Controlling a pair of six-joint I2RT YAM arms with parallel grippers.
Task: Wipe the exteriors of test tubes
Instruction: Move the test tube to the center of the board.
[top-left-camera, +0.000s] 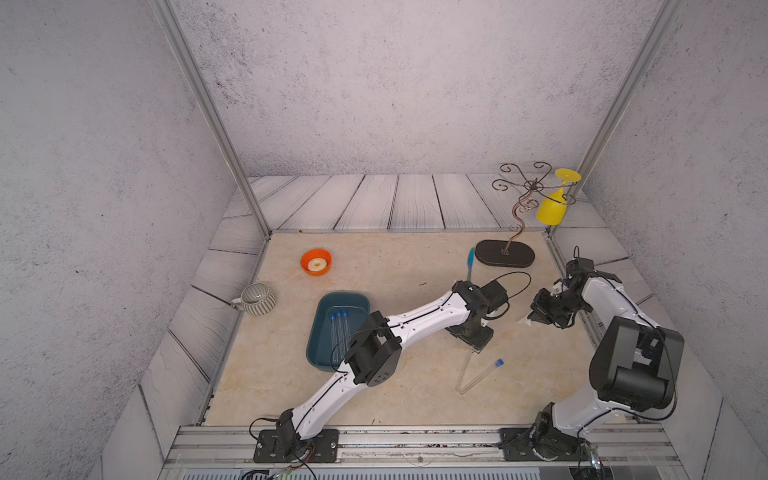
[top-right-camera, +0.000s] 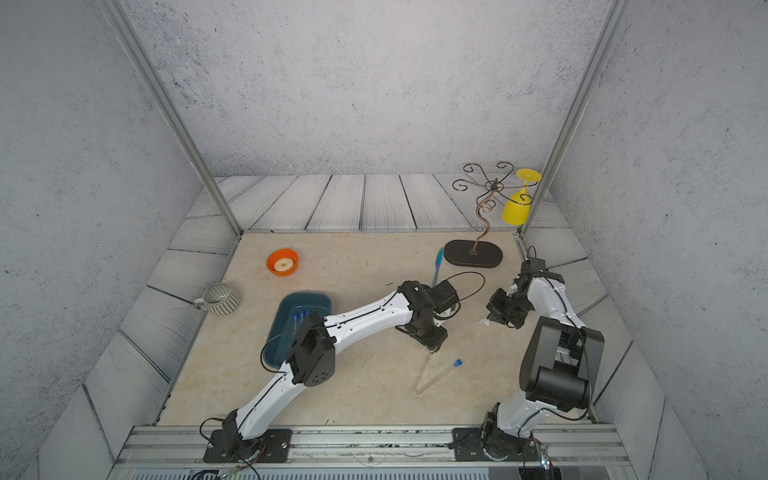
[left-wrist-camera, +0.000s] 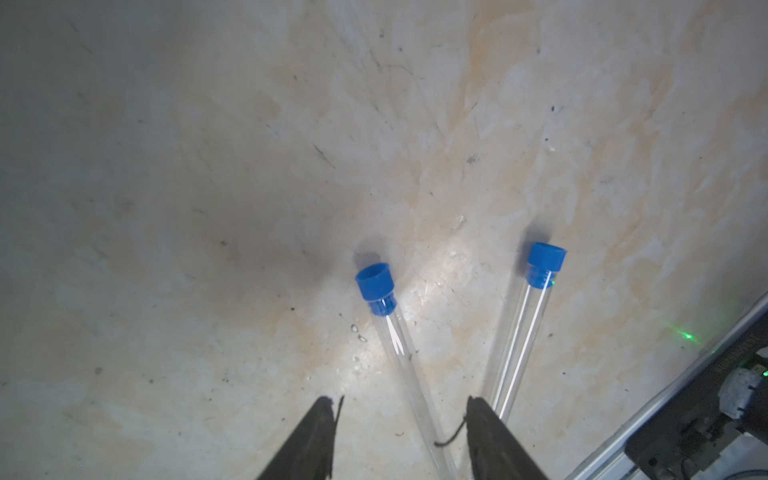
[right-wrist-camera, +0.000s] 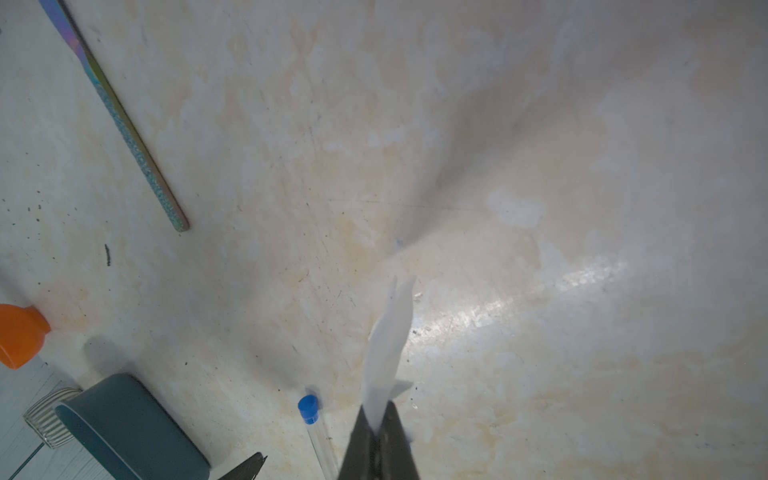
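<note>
Left wrist view has my left gripper (left-wrist-camera: 400, 400) with its jaws apart, straddling the glass of one capped test tube (left-wrist-camera: 390, 332) that lies flat on the surface (left-wrist-camera: 208, 166), a second tube (left-wrist-camera: 521, 332) just beside it; three more tubes (top-left-camera: 340, 332) lie in the teal tray (top-left-camera: 347, 295) to the left. My right gripper (right-wrist-camera: 376, 419) is pinched on a white wipe (right-wrist-camera: 388, 345), off to the right. To lift it cleanly, I judge, I should centre the tube between the jaws, close gently on the slippery glass, and avoid nudging its neighbour.
</note>
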